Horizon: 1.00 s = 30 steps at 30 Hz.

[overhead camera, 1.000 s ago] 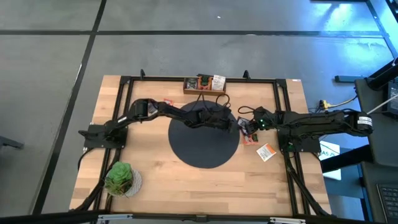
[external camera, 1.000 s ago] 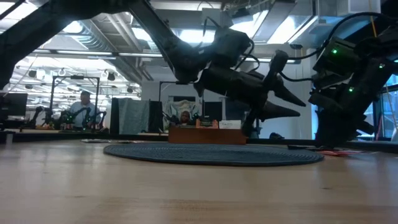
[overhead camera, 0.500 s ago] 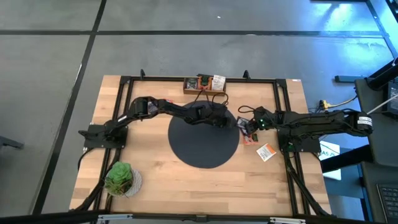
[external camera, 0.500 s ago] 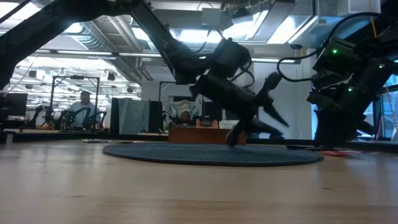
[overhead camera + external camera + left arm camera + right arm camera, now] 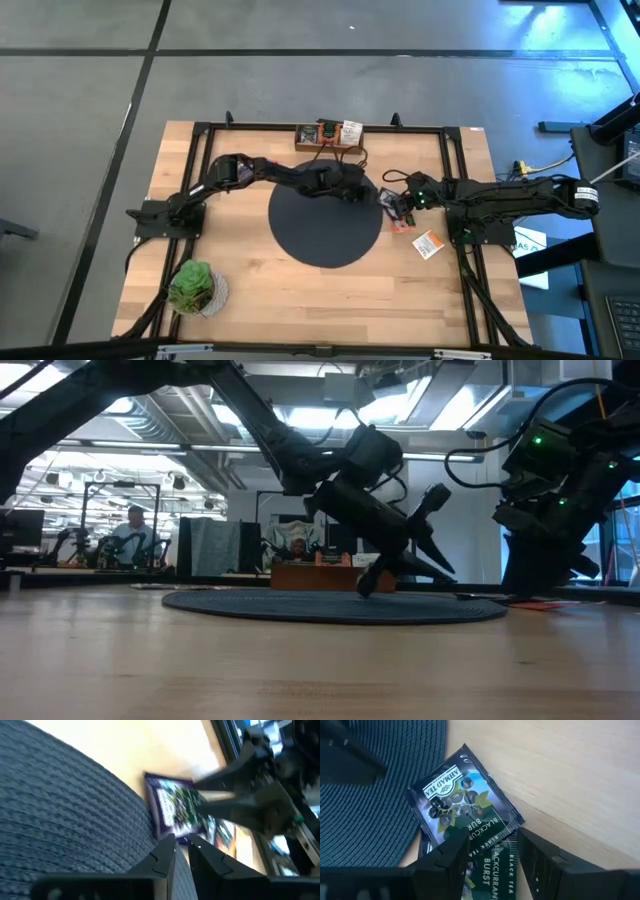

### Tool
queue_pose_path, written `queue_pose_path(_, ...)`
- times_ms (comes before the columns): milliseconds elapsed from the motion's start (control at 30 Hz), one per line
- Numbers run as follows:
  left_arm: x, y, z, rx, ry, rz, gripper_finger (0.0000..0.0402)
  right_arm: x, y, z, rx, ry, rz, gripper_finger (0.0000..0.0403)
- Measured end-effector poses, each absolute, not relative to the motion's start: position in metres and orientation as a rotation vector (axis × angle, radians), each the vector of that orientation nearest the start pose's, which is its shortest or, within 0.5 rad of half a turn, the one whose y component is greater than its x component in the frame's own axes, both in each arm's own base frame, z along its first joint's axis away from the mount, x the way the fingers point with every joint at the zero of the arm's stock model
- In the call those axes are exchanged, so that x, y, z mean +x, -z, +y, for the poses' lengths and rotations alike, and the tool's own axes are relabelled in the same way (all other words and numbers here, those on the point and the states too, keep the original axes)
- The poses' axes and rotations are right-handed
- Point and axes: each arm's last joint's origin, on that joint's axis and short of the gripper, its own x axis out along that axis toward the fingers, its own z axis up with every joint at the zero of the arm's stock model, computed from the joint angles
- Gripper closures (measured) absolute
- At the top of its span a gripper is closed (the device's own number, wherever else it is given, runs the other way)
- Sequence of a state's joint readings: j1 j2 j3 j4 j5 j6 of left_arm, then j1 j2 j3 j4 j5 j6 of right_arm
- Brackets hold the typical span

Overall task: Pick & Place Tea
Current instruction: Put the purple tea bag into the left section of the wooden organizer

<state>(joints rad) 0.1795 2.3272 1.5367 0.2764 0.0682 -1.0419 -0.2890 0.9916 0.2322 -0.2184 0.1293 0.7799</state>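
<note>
High view: a wooden table is seen with a black round mat at its centre, a green plant near the left arm's front corner and a wooden box of packets at the far edge. The left arm is stretched across the mat's far side; compared with a second ago, its gripper has been drawn back slightly and tilted down toward the mat's right rim, and its fingers have been brought close together, only a narrow slit being left between them. Nothing is visibly clamped yet; the tips are in the air over the mat, just short of a dark purple tea packet. This is judged to be still the approach, so the pick appears not yet begun.

The right gripper is held just beside the mat's right rim, its jaws apart over the same small heap, with nothing gripped.

The purple packet is flat, glossy and squarish, printed with berries and white lettering, lying partly on the mat's rim above a second like packet. An orange-and-white packet lies apart on the wood.
</note>
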Motion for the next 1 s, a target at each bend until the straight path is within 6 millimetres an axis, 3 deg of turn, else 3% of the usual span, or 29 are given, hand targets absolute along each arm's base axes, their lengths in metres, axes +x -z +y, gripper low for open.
queue_pose_path(233,0.503,-0.140,0.088,-0.900,-0.408,0.596,0.0393,0.141,-0.119,-0.046,0.779,0.754,0.783,0.0235)
queue_pose_path(367,0.506,-0.149,0.090,-0.858,-0.430,0.585,0.0398,0.141,-0.119,-0.046,0.778,0.754,0.783,0.0235)
queue_pose_path(567,0.507,-0.126,0.099,-0.912,-0.419,0.662,0.0400,0.141,-0.119,-0.046,0.778,0.758,0.781,0.0235)
queue_pose_path(767,0.528,-0.137,0.080,-0.750,-0.412,0.779,0.0399,0.141,-0.119,-0.046,0.780,0.759,0.780,0.0235)
queue_pose_path(1000,0.539,-0.130,0.083,-0.751,-0.403,0.781,0.0396,0.141,-0.119,-0.046,0.781,0.766,0.783,0.0235)
